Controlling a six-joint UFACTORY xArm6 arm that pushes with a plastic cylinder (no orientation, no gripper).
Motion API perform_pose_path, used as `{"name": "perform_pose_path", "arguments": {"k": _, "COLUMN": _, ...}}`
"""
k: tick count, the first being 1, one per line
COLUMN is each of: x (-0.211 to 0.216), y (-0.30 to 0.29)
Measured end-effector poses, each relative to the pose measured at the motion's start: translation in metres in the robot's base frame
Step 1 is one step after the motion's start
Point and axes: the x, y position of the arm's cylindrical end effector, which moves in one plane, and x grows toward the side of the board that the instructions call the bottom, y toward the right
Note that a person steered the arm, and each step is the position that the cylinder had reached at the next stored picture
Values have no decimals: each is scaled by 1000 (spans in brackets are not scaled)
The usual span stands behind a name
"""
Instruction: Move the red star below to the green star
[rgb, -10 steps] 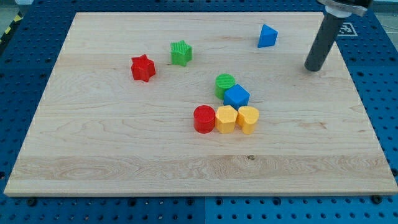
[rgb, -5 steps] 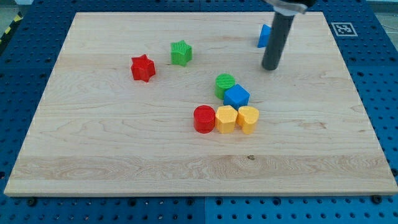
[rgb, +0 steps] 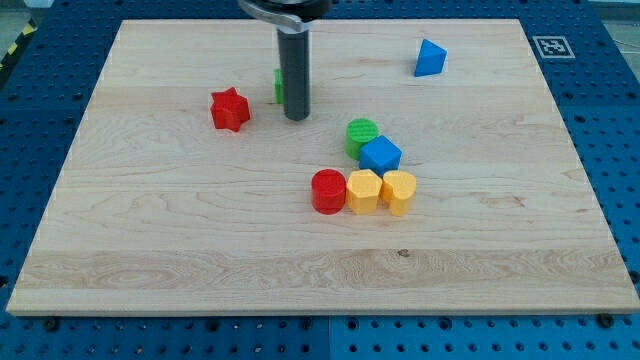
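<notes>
The red star (rgb: 229, 108) lies on the wooden board (rgb: 150, 220) at the upper left. The green star (rgb: 279, 85) is to its right and slightly higher; the rod hides most of it. My tip (rgb: 296, 116) rests on the board just below the green star and to the right of the red star, with a gap between the tip and the red star.
A blue triangular block (rgb: 429, 58) lies at the upper right. A cluster sits at the middle: a green cylinder (rgb: 361, 133), a blue cube (rgb: 380, 155), a red cylinder (rgb: 327, 191), a yellow hexagonal block (rgb: 363, 190) and a yellow block (rgb: 398, 191).
My tip has swept from the view's right, near the blue triangular block, leftward across the board to just below the green star. No block has moved.
</notes>
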Motion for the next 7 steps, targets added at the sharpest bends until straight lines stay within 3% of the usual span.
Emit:
{"name": "perform_pose_path", "arguments": {"k": 2, "x": 43, "y": -75}}
{"name": "perform_pose_path", "arguments": {"k": 3, "x": 34, "y": -130}}
{"name": "perform_pose_path", "arguments": {"k": 4, "x": 6, "y": -132}}
{"name": "perform_pose_path", "arguments": {"k": 7, "x": 4, "y": -80}}
